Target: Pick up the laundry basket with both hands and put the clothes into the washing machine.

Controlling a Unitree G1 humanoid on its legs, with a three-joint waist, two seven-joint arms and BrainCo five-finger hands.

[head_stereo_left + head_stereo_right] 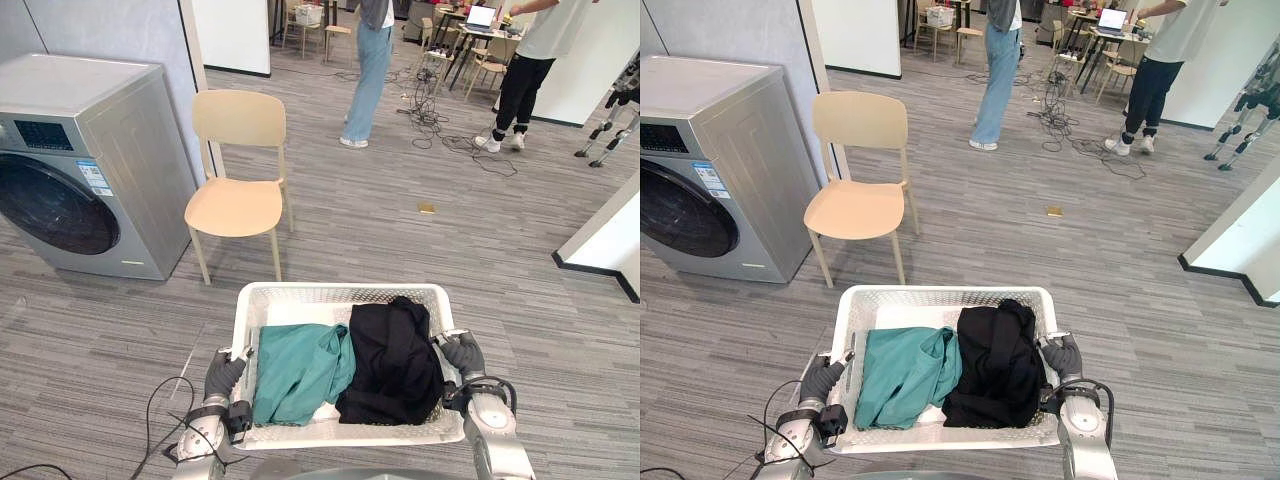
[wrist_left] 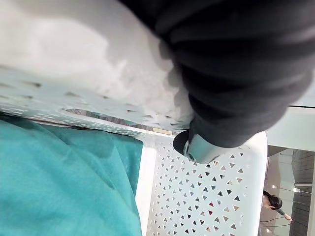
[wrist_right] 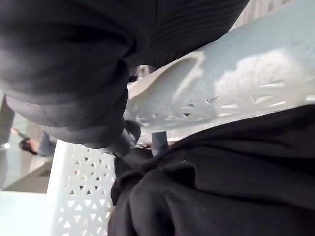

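**Laundry basket gripped at both side rims, washer well off to the left**

At the floor's far left stands the washing machine. Its round door looks shut. Just beside the machine is a pale chair, between it and the basket.

The white basket is nearest the robot and seems to be lifted clear of the floor. The left hand is closed on the basket's left rim, and its thumb hooks over the edge. A teal garment lies in the basket's left half. A black garment is heaped in the right half, touching the right rim. The right hand is clamped on that rim. Two people stand well apart at the back.

Likely risks:
- With the door shut and both hands occupied, the clothes have no way in until the basket is set down.
- A swing to the left could knock the basket against the chair.
- The hands hold only the rims, so uneven lifting could tip the basket, and the heaped black garment could spill over the edge.
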